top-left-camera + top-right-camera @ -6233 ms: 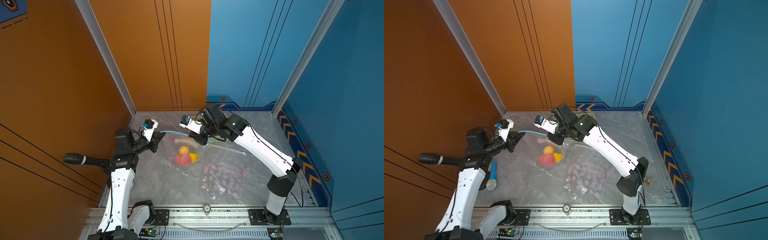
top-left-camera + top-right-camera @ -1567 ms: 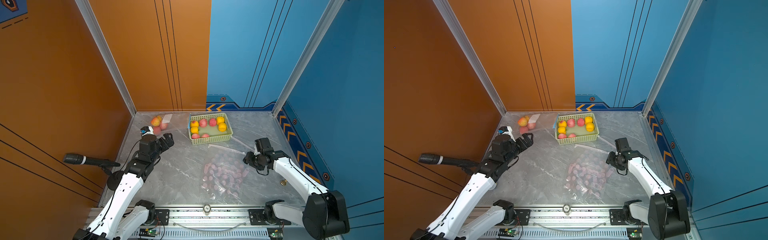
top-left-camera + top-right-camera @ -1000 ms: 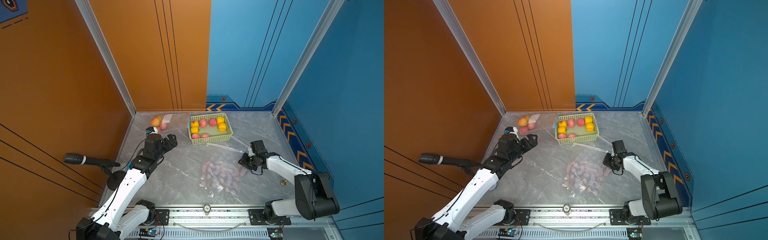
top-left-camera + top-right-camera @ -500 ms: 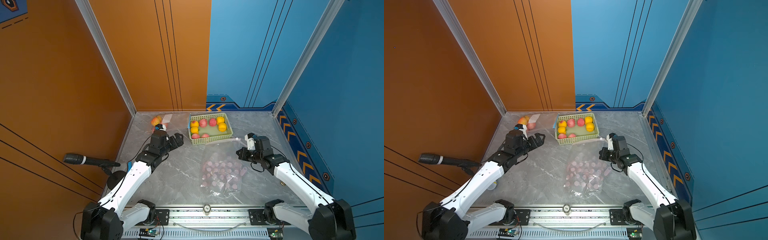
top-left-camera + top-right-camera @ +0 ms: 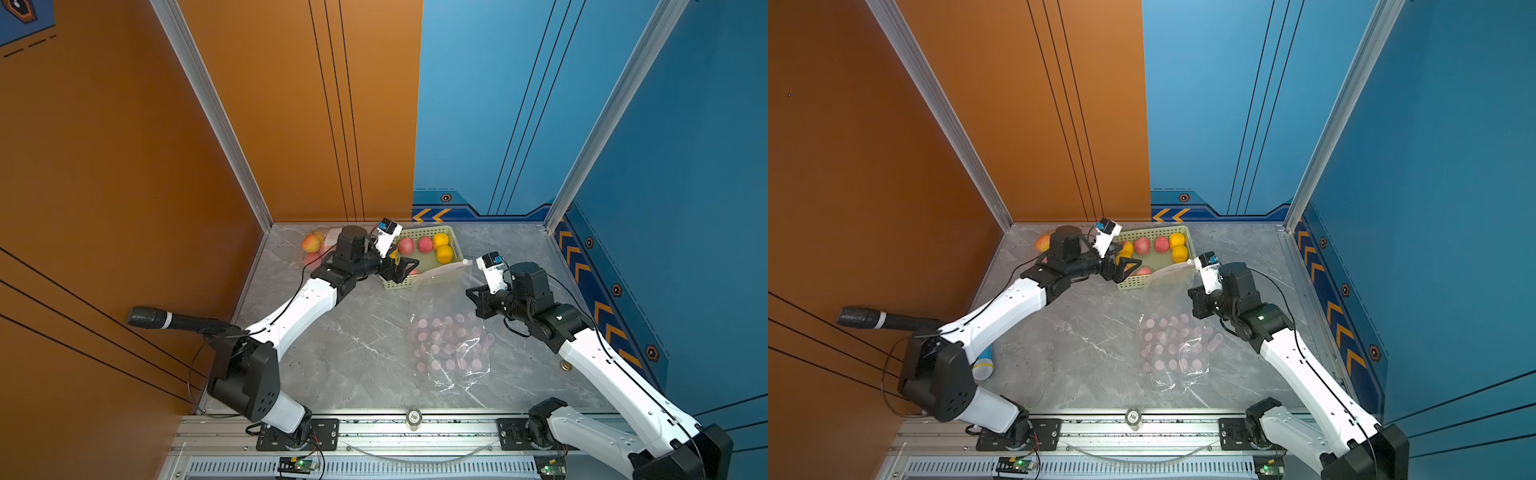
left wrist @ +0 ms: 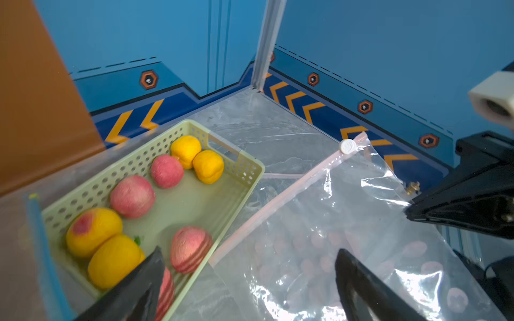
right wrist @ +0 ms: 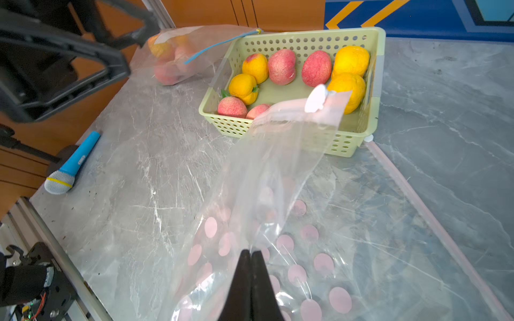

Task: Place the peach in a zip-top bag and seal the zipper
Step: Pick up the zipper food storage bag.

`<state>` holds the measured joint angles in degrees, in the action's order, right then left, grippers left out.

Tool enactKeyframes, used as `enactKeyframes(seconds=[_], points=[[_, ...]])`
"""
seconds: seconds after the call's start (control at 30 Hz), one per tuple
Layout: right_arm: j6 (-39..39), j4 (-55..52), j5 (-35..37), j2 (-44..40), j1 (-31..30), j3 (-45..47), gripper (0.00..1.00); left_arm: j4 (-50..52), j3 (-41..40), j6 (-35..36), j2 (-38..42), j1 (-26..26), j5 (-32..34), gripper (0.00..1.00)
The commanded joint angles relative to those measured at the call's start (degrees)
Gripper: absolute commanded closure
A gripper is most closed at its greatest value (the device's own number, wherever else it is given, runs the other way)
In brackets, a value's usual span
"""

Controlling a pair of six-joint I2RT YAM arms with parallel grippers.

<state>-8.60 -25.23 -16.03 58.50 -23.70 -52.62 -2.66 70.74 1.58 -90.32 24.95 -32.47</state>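
Right claw (image 7: 251,254): jaws pressed flat together on a fold of the clear bag (image 7: 278,166), with the film pinched between the tips. From that pinch I hold the bag lifted off the table (image 5: 353,332). Its zipper edge stands raised toward the basket (image 7: 306,34), and the white slider (image 7: 315,98) sits at the end of the strip, toward the basket's right end. I cannot tell whether the edge touches the basket, nor whether the mouth is open.

Left claw (image 5: 401,268): jaws spread wide, nothing between them. In both top views it hovers above the basket's near-left corner. In the left wrist view one finger (image 6: 139,283) stands over the basket's near end and the other over the bag.

Peaches (image 6: 133,196): loose in the basket, pink and yellow mixed. Two pink ones lie at the near end, closest to the left claw, one partly hidden behind a finger.

Also noted:
- A flat bag (image 7: 389,222) lies on the table under the lifted one. Pink dots show through the film, and I cannot tell which bag carries them.
- A full bag (image 7: 172,58) with fruit inside and a blue zipper sits at the far-left corner, just beside the basket.
- A blue toy mic (image 7: 72,164) lies near the table's left edge
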Motion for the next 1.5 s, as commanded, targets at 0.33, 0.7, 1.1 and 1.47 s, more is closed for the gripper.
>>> enactKeyframes(seconds=[0.33,0.7,1.1,1.47], points=[[4.5,-3.4,0.1,-3.1,-0.8,-2.8,1.00,13.0,17.6,24.2,-16.4,3.8,-13.5,0.07],[4.0,-1.9,0.2,-2.1,-1.3,-2.8,1.00,24.6,24.1,31.7,-22.9,5.9,-14.9,0.18],[3.3,-0.9,2.0,-0.8,-1.4,-2.3,1.00,29.7,26.1,34.9,-23.0,6.2,-16.0,0.81],[2.5,0.6,4.0,0.4,-1.2,-2.4,1.00,30.0,22.7,34.8,-16.7,5.8,-16.3,1.00]])
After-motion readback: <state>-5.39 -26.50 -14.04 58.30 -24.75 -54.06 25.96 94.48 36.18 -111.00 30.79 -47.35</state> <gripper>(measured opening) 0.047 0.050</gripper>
